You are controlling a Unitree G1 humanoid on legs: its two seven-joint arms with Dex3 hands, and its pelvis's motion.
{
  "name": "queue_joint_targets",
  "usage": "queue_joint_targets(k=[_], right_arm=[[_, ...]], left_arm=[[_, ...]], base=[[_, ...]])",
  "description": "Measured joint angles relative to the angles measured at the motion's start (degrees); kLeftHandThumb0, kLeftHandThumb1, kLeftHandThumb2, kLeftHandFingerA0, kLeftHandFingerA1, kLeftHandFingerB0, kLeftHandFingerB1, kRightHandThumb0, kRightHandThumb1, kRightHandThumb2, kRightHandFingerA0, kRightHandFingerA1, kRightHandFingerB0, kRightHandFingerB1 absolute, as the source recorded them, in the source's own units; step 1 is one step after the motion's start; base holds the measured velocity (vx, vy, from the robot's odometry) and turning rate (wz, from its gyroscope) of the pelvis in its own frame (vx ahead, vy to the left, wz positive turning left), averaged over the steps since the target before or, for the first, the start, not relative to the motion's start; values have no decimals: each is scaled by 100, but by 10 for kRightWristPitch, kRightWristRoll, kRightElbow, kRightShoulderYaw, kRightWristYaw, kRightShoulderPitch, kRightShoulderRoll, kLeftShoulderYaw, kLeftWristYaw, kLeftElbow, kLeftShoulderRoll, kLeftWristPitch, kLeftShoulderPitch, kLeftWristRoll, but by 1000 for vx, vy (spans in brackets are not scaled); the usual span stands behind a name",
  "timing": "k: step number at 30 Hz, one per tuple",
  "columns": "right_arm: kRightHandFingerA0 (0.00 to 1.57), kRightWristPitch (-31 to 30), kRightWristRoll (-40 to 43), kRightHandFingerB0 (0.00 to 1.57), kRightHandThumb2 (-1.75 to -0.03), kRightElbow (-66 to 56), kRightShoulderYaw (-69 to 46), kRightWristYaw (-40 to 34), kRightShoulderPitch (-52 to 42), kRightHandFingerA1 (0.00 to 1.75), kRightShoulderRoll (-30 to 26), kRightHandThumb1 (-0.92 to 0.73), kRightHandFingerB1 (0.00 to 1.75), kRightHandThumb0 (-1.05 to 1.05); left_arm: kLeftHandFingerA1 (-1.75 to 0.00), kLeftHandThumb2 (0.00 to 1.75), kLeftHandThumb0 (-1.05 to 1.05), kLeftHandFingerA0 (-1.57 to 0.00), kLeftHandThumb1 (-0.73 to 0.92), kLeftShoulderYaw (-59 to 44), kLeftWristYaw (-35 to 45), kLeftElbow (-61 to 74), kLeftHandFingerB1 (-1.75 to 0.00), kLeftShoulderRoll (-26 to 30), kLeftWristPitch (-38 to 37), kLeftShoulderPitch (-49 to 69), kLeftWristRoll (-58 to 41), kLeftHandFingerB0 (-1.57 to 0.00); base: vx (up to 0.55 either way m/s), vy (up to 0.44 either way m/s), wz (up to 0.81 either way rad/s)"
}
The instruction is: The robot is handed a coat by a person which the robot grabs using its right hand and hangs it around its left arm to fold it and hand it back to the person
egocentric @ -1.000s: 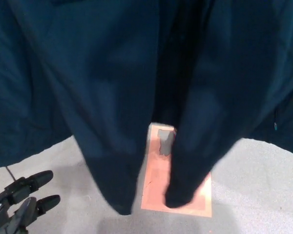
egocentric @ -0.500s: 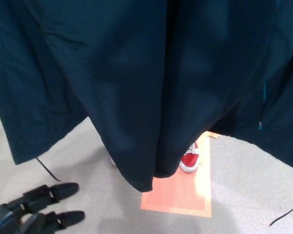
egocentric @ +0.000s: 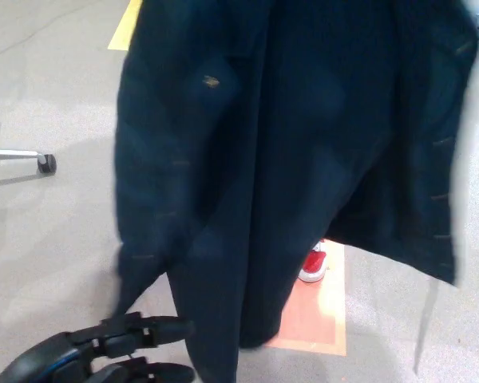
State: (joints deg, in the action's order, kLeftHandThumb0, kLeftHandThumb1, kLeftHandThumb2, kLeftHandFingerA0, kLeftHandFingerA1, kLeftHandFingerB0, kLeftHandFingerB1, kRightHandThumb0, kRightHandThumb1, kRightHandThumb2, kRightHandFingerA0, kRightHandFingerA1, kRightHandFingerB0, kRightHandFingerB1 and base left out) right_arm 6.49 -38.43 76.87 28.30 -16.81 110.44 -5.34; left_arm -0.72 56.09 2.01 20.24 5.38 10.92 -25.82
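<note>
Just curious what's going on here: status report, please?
Left hand open, low, beside the coat's edge. Right hand not in view. Dark coat hangs across the picture. Red shoe showing below it.

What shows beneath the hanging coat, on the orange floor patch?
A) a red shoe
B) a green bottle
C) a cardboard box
A: a red shoe with a white sole shows just under the dark coat, on the orange floor patch.

You see the dark navy coat (egocentric: pixel 287 152) hanging upright in long folds, filling most of the view, its hem above the floor.
</note>
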Motion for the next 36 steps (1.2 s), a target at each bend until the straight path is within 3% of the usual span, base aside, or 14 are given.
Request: queue_joint_targets(k=[1,5,6,10,12,17,18,19,26,27,28,33,34,36], right_arm=[[96,0,-2,92,-58,1,3,1,0,109,5,-59,88,-24],[98,6,-2,92,-60,1,2,10,0,120,24,-68,92,-29],[92,7,-1,83,-62,1,1,11,0,87,28,-75,54,-32],[91,15,2,81,-64,1,-6,18,0,80,46,-83,69,-33],[89,19,3,79,-66,0,-10,22,0,129,53,-81,103,-30],[84,28,4,76,-63,-1,-18,29,0,156,62,-80,124,-24],[86,30,5,87,-65,-1,-21,30,0,144,63,-76,104,-21],[88,32,6,85,-63,-2,-23,31,0,145,63,-80,108,-24],[95,40,7,89,-60,-2,-39,41,0,95,76,-69,60,-24],[88,41,8,85,-63,-2,-42,44,0,123,80,-78,76,-29],[89,41,8,85,-62,-2,-43,45,0,124,82,-71,89,-23],[90,47,10,82,-64,-7,-52,57,0,99,107,-81,62,-36],[80,48,11,70,-65,-9,-54,59,0,66,113,-83,50,-39],[80,49,12,69,-65,-10,-57,62,0,66,118,-83,50,-39]], left_arm=[[-48,110,-37,0,54,7,-4,6,-48,-1,5,-5,1,0],[-48,108,-38,0,51,41,-20,15,-48,-8,19,-34,7,0],[-48,109,-38,0,52,47,-24,16,-48,-9,21,-39,9,0],[-48,109,-38,0,53,83,-43,14,-49,-27,28,-76,26,0],[-49,109,-37,0,54,98,-50,-4,-49,-40,28,-99,32,0],[-48,107,-38,0,51,131,-71,-28,-48,-71,32,-140,51,0],[-48,107,-38,0,50,138,-76,-30,-48,-77,35,-147,55,0],[-36,65,-74,-21,84,145,-81,-31,-32,-83,36,-153,58,-15],[-35,64,-75,-20,82,201,-115,-43,-31,-134,53,-198,88,-14],[-49,109,-37,0,52,209,-126,-50,-49,-149,59,-209,93,0],[-33,66,-72,-18,87,213,-130,-56,-31,-157,62,-216,96,-16],[-33,66,-74,-19,87,220,-174,-111,-31,-225,76,-258,111,-22],[-32,65,-77,-22,84,222,-184,-122,-30,-237,77,-261,115,-25],[-32,65,-77,-22,82,222,-194,-136,-31,-247,76,-268,120,-26]], base=[[0,0,0],[0,0,0],[0,0,0],[0,0,0],[0,0,0],[0,0,0],[0,0,0],[0,0,0],[0,0,0],[0,0,0],[0,0,0],[0,0,0],[0,0,0],[0,0,0]])
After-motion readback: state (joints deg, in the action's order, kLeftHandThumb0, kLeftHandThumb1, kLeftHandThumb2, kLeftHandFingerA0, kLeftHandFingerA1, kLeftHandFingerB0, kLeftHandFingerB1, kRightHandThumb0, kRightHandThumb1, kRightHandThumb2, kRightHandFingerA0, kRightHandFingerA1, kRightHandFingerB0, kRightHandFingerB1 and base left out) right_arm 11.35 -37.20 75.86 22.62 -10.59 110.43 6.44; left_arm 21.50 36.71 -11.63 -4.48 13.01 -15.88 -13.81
